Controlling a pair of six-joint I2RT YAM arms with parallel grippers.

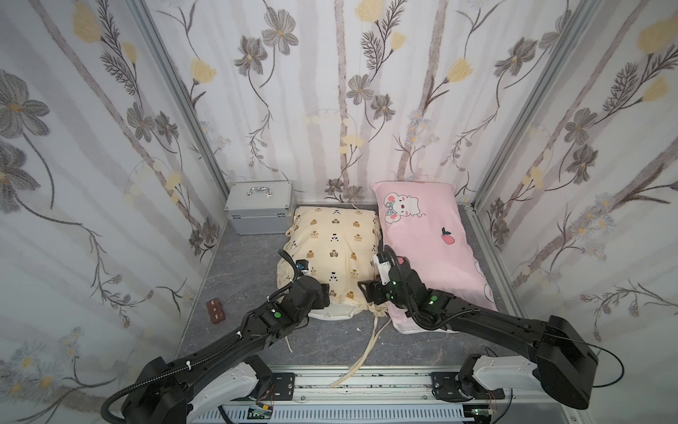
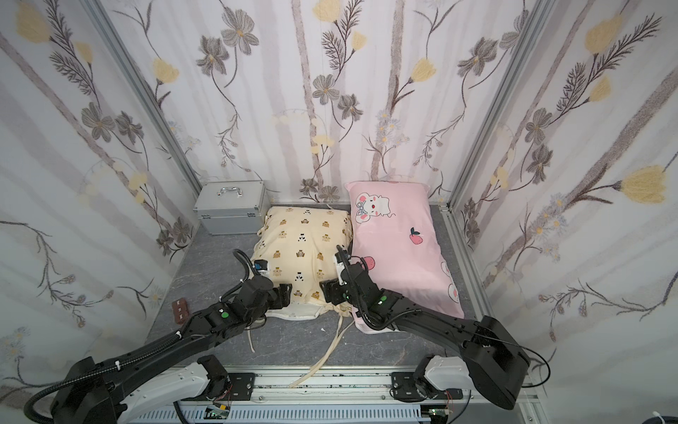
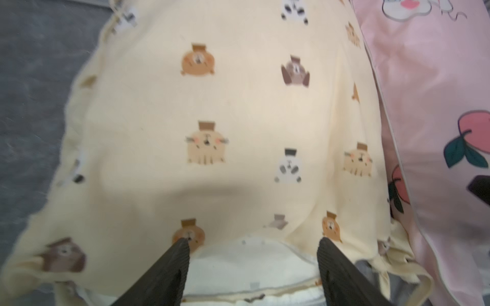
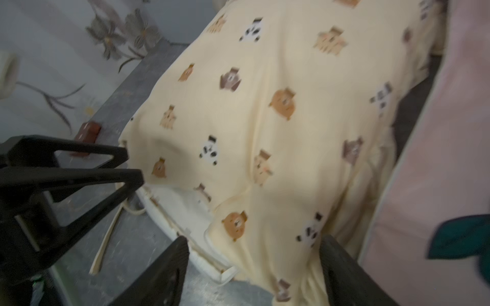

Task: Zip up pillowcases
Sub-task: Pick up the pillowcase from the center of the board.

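Straddling the open mouth of the cream stuffed pillowcase with small brown bear prints (image 3: 238, 119), the left claw (image 3: 253, 245) has its two black ribbed fingers (image 3: 180, 259) set well apart. Their tips rest at the hem of the cream cloth, and the white inner pillow (image 3: 252, 267) bulging out of the opening lies between them. Nothing is pinched in it.

The right claw (image 4: 254, 243) stands near the left one at the same hem, turned toward it. Its jaws are also parted wide. The cover's corner folds lie between them, not squeezed as far as the blurred right wrist view shows. The zip slider cannot be made out in either wrist view.

In both top views the cream cover stretches away beyond both claws. The larger pink stuffed pillowcase with a cartoon mouse and peaches (image 1: 433, 235) lies on the right claw's outer side, touching the cream one along its length, and the right arm crosses its near end.

Long cream fabric ties (image 1: 370, 337) trail from the corner under the right claw back toward the robot's base. A silver metal case with a handle (image 1: 260, 209) stands far beyond the left claw, just beside the cream cover's far corner. A small brown block (image 1: 215, 311) lies on the grey marbled tabletop (image 1: 238, 279), well out on the left claw's outer side.
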